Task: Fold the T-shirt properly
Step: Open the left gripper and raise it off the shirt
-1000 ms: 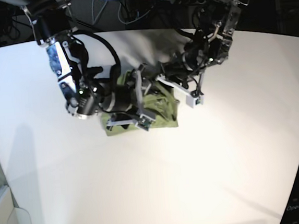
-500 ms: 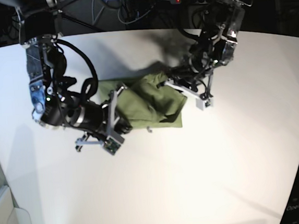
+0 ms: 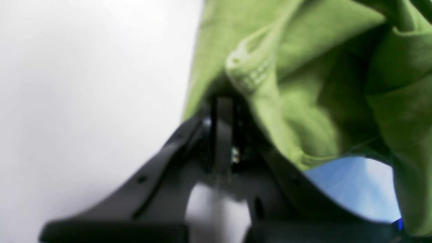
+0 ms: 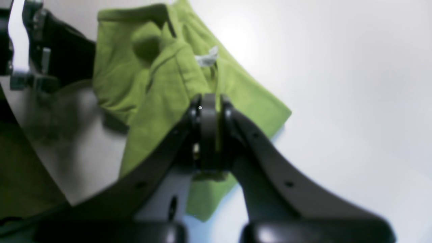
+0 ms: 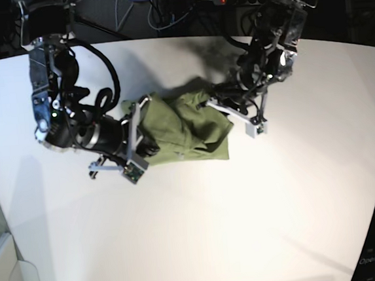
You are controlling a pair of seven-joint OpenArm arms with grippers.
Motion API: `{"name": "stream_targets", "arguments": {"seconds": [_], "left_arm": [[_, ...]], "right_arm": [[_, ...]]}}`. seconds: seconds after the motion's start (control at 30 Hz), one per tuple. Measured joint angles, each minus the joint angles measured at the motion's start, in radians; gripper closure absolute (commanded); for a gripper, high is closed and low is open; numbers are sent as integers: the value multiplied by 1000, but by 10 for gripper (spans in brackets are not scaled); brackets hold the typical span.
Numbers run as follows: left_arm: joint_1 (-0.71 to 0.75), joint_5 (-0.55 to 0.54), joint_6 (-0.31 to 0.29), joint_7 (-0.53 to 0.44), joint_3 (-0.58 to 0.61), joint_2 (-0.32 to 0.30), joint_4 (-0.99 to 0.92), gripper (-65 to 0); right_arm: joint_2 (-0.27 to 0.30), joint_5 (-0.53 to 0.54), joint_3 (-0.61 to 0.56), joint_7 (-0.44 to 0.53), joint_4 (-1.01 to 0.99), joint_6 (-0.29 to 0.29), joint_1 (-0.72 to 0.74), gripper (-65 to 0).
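The olive-green T-shirt (image 5: 186,131) lies bunched and part-spread in the middle of the white table (image 5: 215,230). In the base view my right gripper (image 5: 147,143) is at the shirt's left edge. The right wrist view shows its jaws shut (image 4: 209,101), with a fold of the T-shirt (image 4: 152,111) running into the tips and a small white label (image 4: 206,59) just beyond. My left gripper (image 5: 212,103) is at the shirt's upper right edge. It is shut (image 3: 222,101) on a hem of the T-shirt (image 3: 303,84), which hangs off it in folds.
Both arms lean in over the shirt from the table's far side. Cables and dark equipment (image 5: 182,9) line the back edge. White tabletop stretches out in front of the shirt and to both sides.
My right gripper has shut and swung to the view's left, and the shirt still covers about the same patch of table. The left gripper has stayed shut at the shirt's right side and shifted slightly.
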Motion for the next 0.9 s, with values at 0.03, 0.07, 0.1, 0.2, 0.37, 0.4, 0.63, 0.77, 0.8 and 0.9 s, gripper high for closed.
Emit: {"name": "stream_targets", "arguments": {"seconds": [0.03,0.07,0.1,0.2,0.37,0.4,0.63,0.77,0.8,0.9], "left_arm": [[0,0,2,-2,0,0,0,-22],[0,-5,2,-5,0,0,-1,-22],[0,-20,3,-7,0,0,-2,-22],[-3,-57,11,-5,-3,-3,-4,-22],[-3,-61,12,-5,-3,-3,-2,-22],[-3,-61,14,-6,-3,-3,-2,-22],[-2,-61,15,-5,-3,-3,-1,-22],[0,-77,19,-2,-2,-9,11,-22],[3,-71,26,9,-2,-9,25,-22],[28,-66,44,29,-2,-14,72,-22]], "right_arm": [[-5,-1,0,0,0,0,-1,0],[-10,-1,0,-2,0,0,-2,0],[-16,0,0,-2,0,0,-3,0],[-29,-9,-35,-2,0,0,-1,0],[-57,-8,-125,-2,-2,0,-2,0],[-62,-7,-140,-1,-2,0,-1,0],[-66,-5,-207,6,-85,0,11,0],[-82,-15,-217,3,-169,0,25,-132],[-84,-20,-222,2,-177,-1,27,-174],[-82,-19,-220,1,-177,-2,25,-270]]}}
